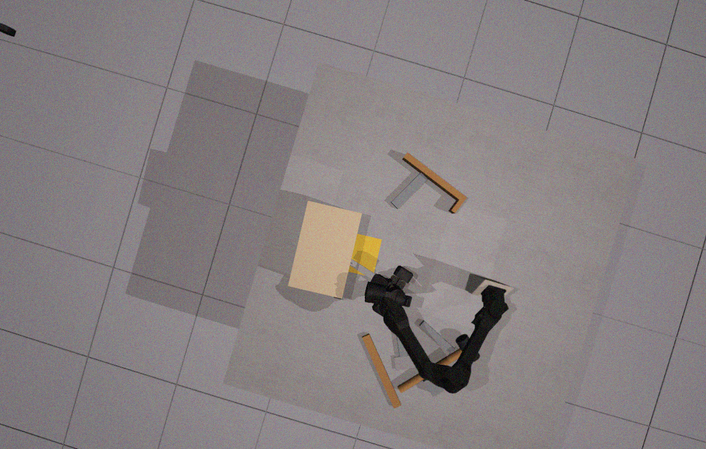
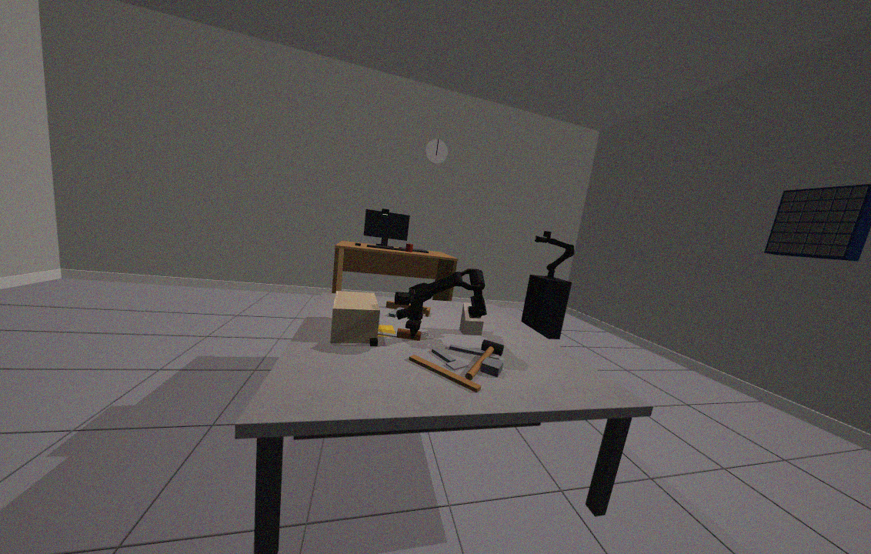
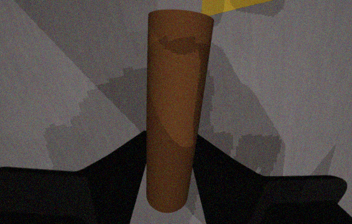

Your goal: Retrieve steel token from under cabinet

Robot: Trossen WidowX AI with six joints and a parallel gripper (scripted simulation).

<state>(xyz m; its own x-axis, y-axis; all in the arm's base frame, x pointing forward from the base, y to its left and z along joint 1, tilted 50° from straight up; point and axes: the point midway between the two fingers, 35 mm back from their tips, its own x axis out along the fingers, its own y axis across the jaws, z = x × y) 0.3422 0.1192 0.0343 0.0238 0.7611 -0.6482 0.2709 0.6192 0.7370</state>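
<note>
The beige cabinet (image 1: 325, 248) (image 2: 355, 323) stands on the table. The yellow marked area (image 1: 369, 246) (image 2: 385, 329) (image 3: 216, 6) lies along its front. My gripper (image 2: 413, 331) (image 3: 170, 137) is shut on the round brown handle (image 3: 176, 84) of a tool, low over the table just outside the marked area. The tool's thin grey shaft (image 1: 364, 269) runs from the handle across a corner of the yellow area towards the cabinet; its far end is hidden. The steel token cannot be made out in any view.
A wooden L-shaped piece (image 1: 435, 176) with a grey bar (image 1: 406, 191) lies beyond the marked area. A wooden strip (image 1: 381, 371) (image 2: 444, 373), a mallet (image 2: 483, 362) and grey pieces lie on the near side. A small black block (image 2: 373, 342) is at the cabinet's near corner.
</note>
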